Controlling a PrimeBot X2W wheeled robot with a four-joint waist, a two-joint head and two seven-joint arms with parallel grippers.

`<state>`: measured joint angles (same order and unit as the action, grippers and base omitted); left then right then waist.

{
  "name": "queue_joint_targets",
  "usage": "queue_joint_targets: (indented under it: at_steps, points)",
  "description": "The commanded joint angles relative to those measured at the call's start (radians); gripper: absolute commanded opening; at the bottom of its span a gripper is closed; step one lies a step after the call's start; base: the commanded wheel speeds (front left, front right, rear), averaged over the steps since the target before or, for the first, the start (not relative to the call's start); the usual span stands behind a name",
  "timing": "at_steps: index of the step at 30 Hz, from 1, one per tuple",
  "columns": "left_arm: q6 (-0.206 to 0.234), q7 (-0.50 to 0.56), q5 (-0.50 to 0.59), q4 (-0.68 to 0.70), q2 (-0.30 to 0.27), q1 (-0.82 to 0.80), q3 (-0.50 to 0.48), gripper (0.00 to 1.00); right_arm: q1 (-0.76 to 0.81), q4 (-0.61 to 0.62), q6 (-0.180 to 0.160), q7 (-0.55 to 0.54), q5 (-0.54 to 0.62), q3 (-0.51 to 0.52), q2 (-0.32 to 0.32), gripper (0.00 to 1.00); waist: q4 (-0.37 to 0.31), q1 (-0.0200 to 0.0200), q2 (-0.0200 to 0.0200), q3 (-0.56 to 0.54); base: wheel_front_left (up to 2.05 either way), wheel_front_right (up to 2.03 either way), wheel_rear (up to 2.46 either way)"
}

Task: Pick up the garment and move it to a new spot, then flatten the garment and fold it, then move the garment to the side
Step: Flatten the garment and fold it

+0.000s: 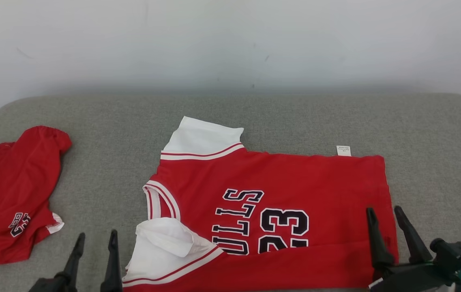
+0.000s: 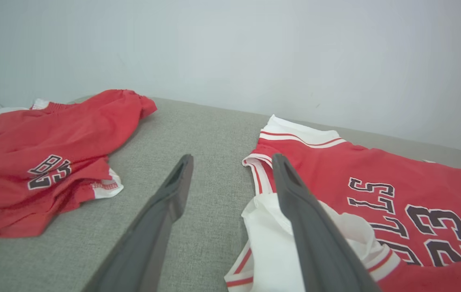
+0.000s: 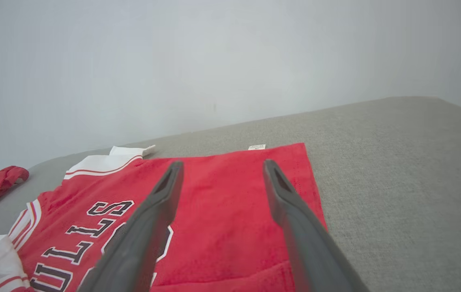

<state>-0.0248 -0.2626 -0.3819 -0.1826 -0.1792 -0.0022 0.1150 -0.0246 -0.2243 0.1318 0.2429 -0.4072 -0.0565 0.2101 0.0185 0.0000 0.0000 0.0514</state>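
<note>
1. Grey woven upholstery [image 1: 254, 117] stretches back to a plain pale wall, and the work lies on it.
2. A red short-sleeved jersey with white sleeves and black "BULLS 23" lettering [image 1: 295, 182] is spread sideways just ahead of both grippers. Its collar end is toward the left one and its hem end toward the right.
3. The left gripper [image 1: 97, 234] has its two dark fingers parted with nothing between them. Its right finger sits just left of the rumpled near white sleeve [image 1: 165, 239], and its left finger is over bare upholstery.
4. The right gripper [image 1: 383, 209] is likewise spread and empty, above the hem end. A small white label [image 1: 344, 150] lies beyond its fingertips at the far edge.
5. A crumpled pair of red shorts [image 1: 15, 182] lies well off to the left gripper's left, apart from the jersey.
6. The jersey looks light, thin and limp. It will likely sag and drape from any hold, and smooth knit may slide out of narrow fingers. It is not fragile.
7. The best holds are probably the thicker trimmed edges: the sleeve band or shoulder seam for the left gripper and the hem corner for the right. Pinching all layers at both ends should keep the cloth taut.
</note>
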Motion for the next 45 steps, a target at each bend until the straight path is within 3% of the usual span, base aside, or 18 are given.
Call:
queue_joint_targets:
  at_steps: [1, 4, 11, 16, 38, 45]
  points:
    - [-0.009, -0.002, 0.036, 0.024, 0.016, 0.005, -0.028, 1.00, -0.011, 0.001, -0.002, 0.016, 0.017, -0.006, -0.018, 1.00, -0.002, 0.0000, 0.0000, 0.003, 0.00, 0.00, 0.00]
    - [-0.022, -0.002, 0.083, 0.043, 0.031, 0.006, -0.065, 1.00, -0.023, -0.009, -0.002, 0.022, 0.046, -0.017, -0.029, 1.00, -0.006, 0.0000, 0.0000, 0.005, 0.00, 0.00, 0.00]
    - [-0.058, -0.002, 0.226, 0.073, 0.079, 0.016, -0.132, 1.00, -0.013, 0.101, -0.002, 0.022, 0.221, -0.010, -0.080, 1.00, -0.016, 0.0000, 0.0000, 0.016, 0.00, 0.00, 0.00]
    - [-0.080, -0.002, 0.263, 0.055, 0.098, 0.027, -0.145, 1.00, 0.035, 0.142, -0.002, 0.022, 0.289, 0.010, -0.120, 1.00, -0.017, 0.0000, 0.0000, 0.016, 0.00, 0.00, 0.00]
    - [-0.104, -0.002, 0.274, -0.002, 0.123, 0.056, -0.194, 1.00, 0.086, 0.140, -0.002, 0.022, 0.323, 0.086, -0.160, 1.00, -0.041, 0.0000, 0.0000, -0.002, 0.00, 0.00, 0.00]
    - [-0.106, -0.002, 0.243, -0.025, 0.098, -0.022, -0.207, 1.00, 0.049, 0.123, -0.002, 0.022, 0.306, 0.090, -0.160, 1.00, -0.076, 0.0000, 0.0000, 0.005, 0.00, 0.00, 0.00]
